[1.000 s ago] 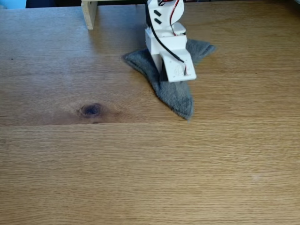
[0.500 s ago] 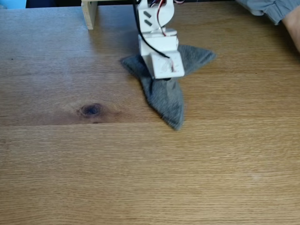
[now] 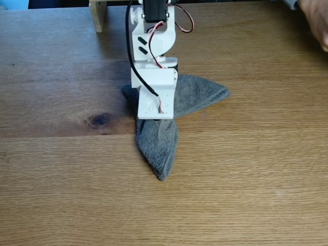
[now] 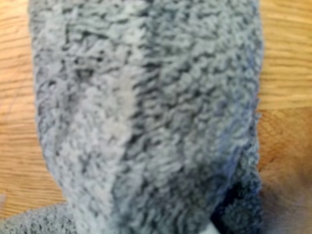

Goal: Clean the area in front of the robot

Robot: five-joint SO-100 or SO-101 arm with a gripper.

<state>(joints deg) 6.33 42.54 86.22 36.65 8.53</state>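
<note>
Fixed view: oak-grain desk [image 3: 246, 195] of wide planks, one dark oval knot [image 3: 100, 120] at 9 o'clock of centre. White robot arm [image 3: 152, 56] entering from 12 o'clock, its hand [image 3: 155, 110] pressed down on a grey terry cloth [image 3: 197, 92]; whether the hand's jaw is spread or pressed together cannot be told. Cloth lies on the desk just right of the knot, one lobe to 3 o'clock, one to 6 o'clock. Pale wooden post [image 3: 97, 15] at 11 o'clock. A person's hand [image 3: 315, 23] at 2 o'clock. Wrist view: grey terry cloth [image 4: 146, 117] close and blurred, desk [image 4: 285, 53] at both sides.

one grey cloth [image 3: 163, 134], one white robot arm [image 3: 152, 61], one wooden post [image 3: 97, 14], one hand [image 3: 315, 21]
</note>
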